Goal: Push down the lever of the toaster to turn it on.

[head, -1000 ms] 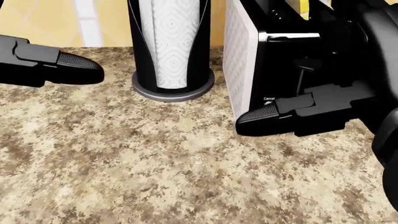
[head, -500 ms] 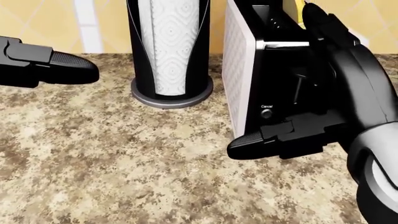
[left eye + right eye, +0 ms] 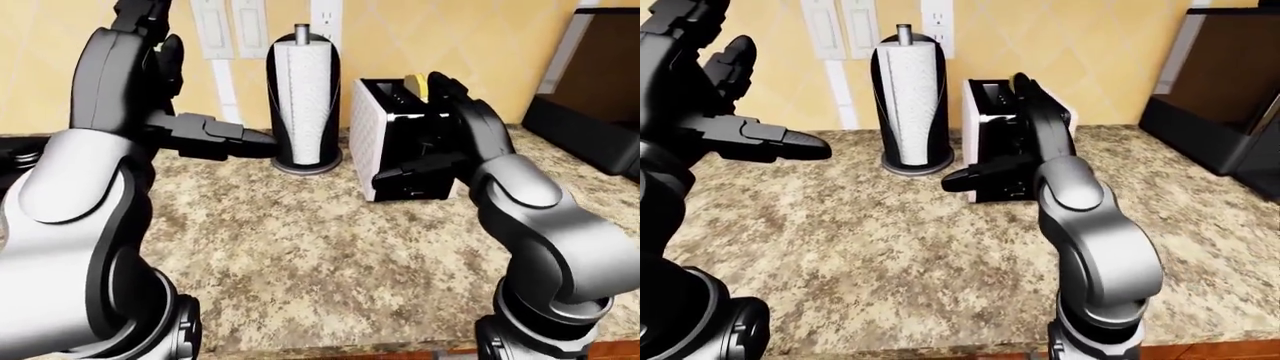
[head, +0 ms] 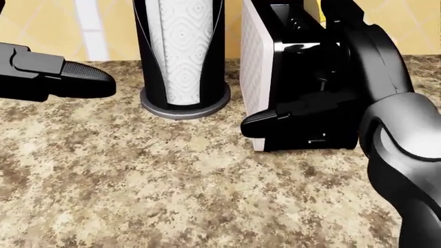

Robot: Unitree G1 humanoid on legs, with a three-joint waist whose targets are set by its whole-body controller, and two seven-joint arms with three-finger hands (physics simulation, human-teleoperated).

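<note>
The toaster (image 3: 385, 146) stands on the speckled tabletop (image 3: 320, 255), just right of the paper towel holder (image 3: 303, 97) and near the far wall. The right hand (image 4: 324, 119) lies against its dark lever face — one finger stretched left, the lever hidden, grip impossible to tell. The left hand (image 3: 760, 139) hovers well left, fingers spread wide, holding nothing.

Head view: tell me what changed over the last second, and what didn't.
The right hand slid left and slightly up across the toaster end, now covering the Cancel button that showed half a second ago. Nothing was grasped. The left hand, paper towel holder and counter kept their places.
</note>
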